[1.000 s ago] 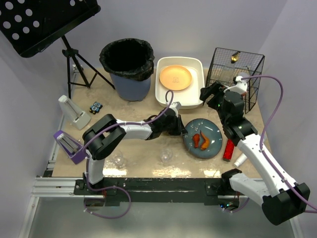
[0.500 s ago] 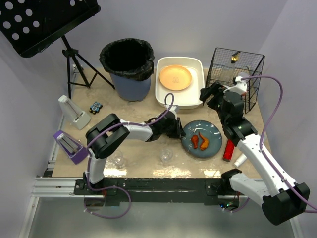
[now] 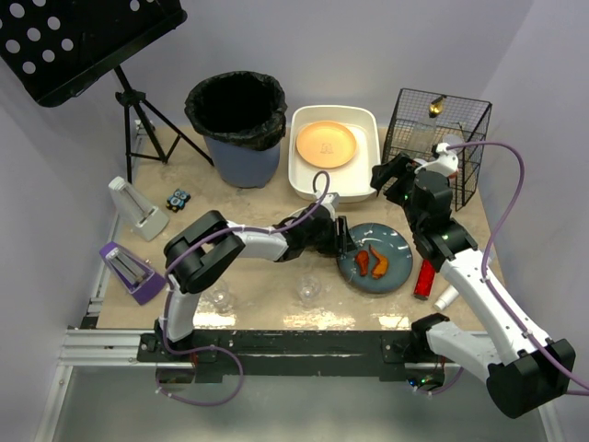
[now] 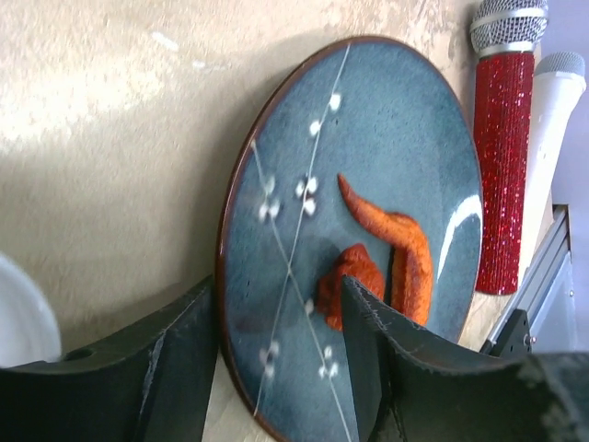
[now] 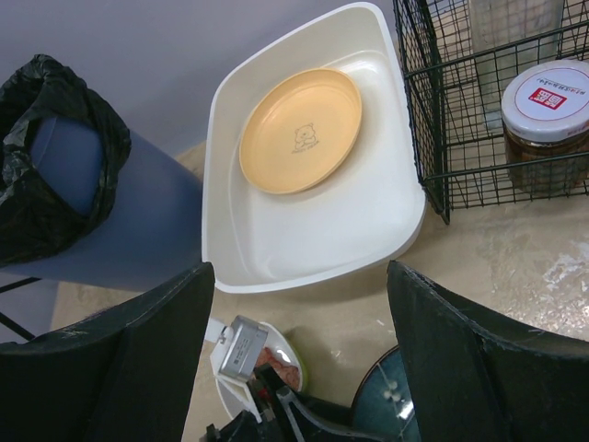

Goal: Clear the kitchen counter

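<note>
Reaching further right than a second ago, the left gripper [image 3: 342,243] is now overlapping the near-left rim of the blue plate [image 4: 386,138], while the right arm is keeping its place.

The kitchen counter [image 3: 262,287] is lying flat under everything, running from the arm bases back to the wall. It is rigid and fixed, so nothing about it gets lifted. Its glossy stone-look top is probably letting crockery slide, so a nudged plate may skate rather than tip.

At the back, a bin [image 3: 237,124] lined with a black bag is standing left of a white tub [image 3: 359,180] holding an orange plate [image 3: 325,144]. A wire basket [image 3: 433,124] is sitting at the far right.

The blue plate is resting front-right on the counter, looking stiff, slick and breakable. Its thin rim is the only sensible hold, and it wants keeping level because of the orange food pieces [image 3: 373,261] on it. The left jaws are standing apart, one finger outside the rim and one over the plate, not clamped. The right gripper [image 3: 386,175] is hovering near the tub's corner, spread wide and gripping nothing.

A red microphone [image 3: 424,278] and a white one [image 3: 446,296] are lying just right of the plate. Two clear glasses [image 3: 308,291] [image 3: 219,296] are standing near the front edge, light and fragile.
</note>
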`<action>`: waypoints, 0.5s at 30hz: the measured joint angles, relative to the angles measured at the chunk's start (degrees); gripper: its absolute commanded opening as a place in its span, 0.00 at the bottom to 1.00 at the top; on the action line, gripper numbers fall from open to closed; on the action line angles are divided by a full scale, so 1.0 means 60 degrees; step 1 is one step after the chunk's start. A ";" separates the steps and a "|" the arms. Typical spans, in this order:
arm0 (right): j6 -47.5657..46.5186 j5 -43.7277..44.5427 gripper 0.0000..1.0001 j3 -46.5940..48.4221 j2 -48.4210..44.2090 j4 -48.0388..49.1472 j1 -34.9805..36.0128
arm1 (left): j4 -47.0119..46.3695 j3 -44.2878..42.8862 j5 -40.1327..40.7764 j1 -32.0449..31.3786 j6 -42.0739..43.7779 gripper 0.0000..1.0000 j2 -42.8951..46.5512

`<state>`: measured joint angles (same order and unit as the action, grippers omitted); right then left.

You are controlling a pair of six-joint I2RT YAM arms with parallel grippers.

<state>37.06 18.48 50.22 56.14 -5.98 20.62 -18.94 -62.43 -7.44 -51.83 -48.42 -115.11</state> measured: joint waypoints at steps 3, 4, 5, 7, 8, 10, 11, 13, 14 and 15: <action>0.0000 -0.0004 0.80 0.0000 0.0000 0.0000 0.0000 | 0.0004 -0.0259 0.0004 0.0000 0.0018 0.53 -0.0197; 0.0000 0.0000 0.80 0.0000 0.0000 -0.0004 0.0000 | 0.0004 -0.0295 0.0000 0.0000 0.0022 0.47 -0.0226; -0.0004 0.0000 0.80 0.0000 0.0000 0.0000 0.0000 | 0.0040 -0.0321 0.0029 0.0000 0.0044 0.41 -0.0248; -0.0004 0.0000 0.80 0.0000 0.0000 -0.0004 0.0000 | 0.0113 -0.0321 0.0084 0.0004 0.0084 0.31 -0.0270; -0.0007 0.0000 0.80 0.0000 0.0000 -0.0004 0.0000 | 0.0182 -0.0321 0.0146 0.0015 0.0135 0.26 -0.0280; -0.0022 0.0000 0.80 0.0000 0.0000 -0.0004 0.0000 | 0.0222 -0.0310 0.0262 0.0018 0.0171 0.15 -0.0291; -0.0029 0.0000 0.80 0.0000 0.0000 -0.0004 0.0000 | 0.0251 -0.0306 0.0284 0.0025 0.0171 0.08 -0.0291; -0.0029 0.0000 0.80 0.0000 0.0000 -0.0004 0.0000 | 0.0200 -0.0306 0.0233 0.0058 -0.0018 0.00 -0.0299; -0.0029 0.0000 0.80 0.0000 0.0000 -0.0004 0.0000 | 0.0127 -0.0306 0.0186 0.0076 -0.0102 0.00 -0.0295; -0.0033 0.0000 0.80 0.0000 0.0000 0.0000 0.0000 | -0.0025 -0.0310 0.0095 0.0095 -0.0189 0.00 -0.0280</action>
<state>36.86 18.48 50.22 56.14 -5.98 20.62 -19.09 -64.29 -6.87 -51.27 -49.56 -116.79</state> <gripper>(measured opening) 0.801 0.079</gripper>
